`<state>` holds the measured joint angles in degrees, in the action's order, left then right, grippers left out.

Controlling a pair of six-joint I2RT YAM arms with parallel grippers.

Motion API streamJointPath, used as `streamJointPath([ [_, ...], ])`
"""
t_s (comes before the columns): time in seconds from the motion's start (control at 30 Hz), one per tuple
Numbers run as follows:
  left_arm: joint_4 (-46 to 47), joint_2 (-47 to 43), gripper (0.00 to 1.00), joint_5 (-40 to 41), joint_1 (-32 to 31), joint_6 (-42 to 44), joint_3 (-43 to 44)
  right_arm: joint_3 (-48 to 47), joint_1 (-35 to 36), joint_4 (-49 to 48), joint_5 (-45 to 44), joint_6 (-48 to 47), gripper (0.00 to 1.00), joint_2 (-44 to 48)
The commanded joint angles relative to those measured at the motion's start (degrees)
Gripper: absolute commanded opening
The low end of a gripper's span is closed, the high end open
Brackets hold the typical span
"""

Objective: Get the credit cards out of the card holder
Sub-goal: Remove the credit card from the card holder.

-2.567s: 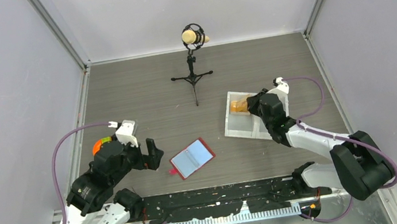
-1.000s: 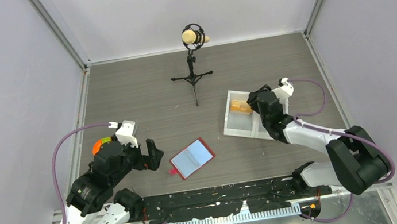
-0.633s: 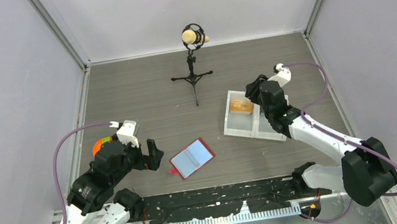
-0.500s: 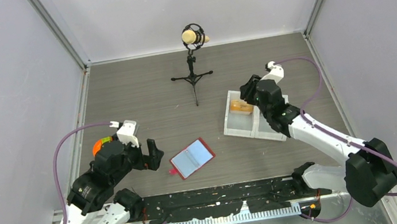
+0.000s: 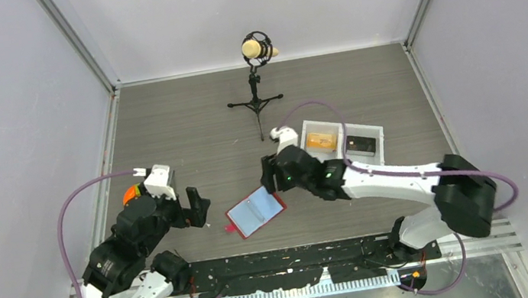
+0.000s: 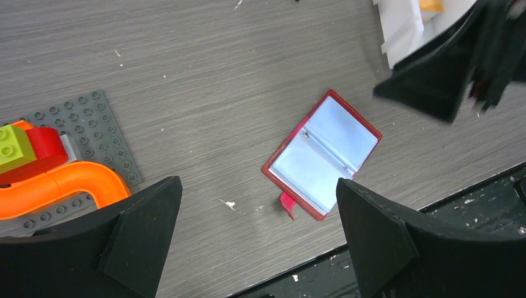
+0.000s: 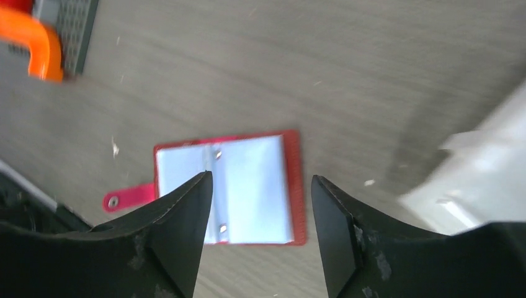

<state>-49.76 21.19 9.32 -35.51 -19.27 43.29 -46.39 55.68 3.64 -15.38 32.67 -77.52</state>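
Note:
The red card holder [image 5: 255, 212] lies open on the table, its pale blue pockets facing up and its red tab pointing toward the near edge. No card shows in the pockets. One dark credit card [image 5: 360, 144] lies in the right compartment of the white tray [image 5: 307, 160]. My right gripper [image 5: 274, 178] hovers open just above the holder's far right corner; in the right wrist view its empty gripper [image 7: 260, 177] frames the holder [image 7: 245, 161]. My left gripper [image 5: 195, 204] stands wide open and empty to the left of the holder [image 6: 322, 155].
An orange block [image 5: 320, 140] sits in the tray's left compartment. A microphone on a small tripod [image 5: 256, 81] stands at the back. Toy bricks on a grey baseplate [image 6: 93, 136], with an orange curved piece [image 6: 62, 186], lie under the left arm.
My right arm swung left from the tray to just above the card holder and its jaws widened. The dark card in the tray's right compartment has come into view. The left arm shifted slightly.

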Motion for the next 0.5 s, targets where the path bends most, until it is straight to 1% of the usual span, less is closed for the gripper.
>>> streamJointPath([
  [0.0, 1.6, -2.1, 1.0, 2.5, 0.3, -0.2, 0.0, -7.2, 6.8, 0.8, 2.7, 0.3, 0.68, -7.6],
  [0.07, 1.5, -2.5, 1.0, 3.0, 0.3, -0.1, 0.0, -9.9, 9.3, 1.0, 3.3, 0.1, 0.73, -11.1],
  [0.13, 1.5, -2.6, 1.0, 3.1, 0.3, 0.1, 0.0, -12.6, 11.4, 1.7, 3.3, -0.1, 0.76, -14.4],
  [0.3, 1.1, -2.3, 1.0, 3.0, 0.3, 0.2, 0.2, -17.1, 14.4, 3.7, 2.1, -0.3, 0.77, -20.5],
  [0.47, 1.4, -2.9, 1.0, 3.0, 0.3, 0.3, 0.1, -17.7, 15.2, 3.9, 2.0, 0.2, 0.77, -23.3],
])
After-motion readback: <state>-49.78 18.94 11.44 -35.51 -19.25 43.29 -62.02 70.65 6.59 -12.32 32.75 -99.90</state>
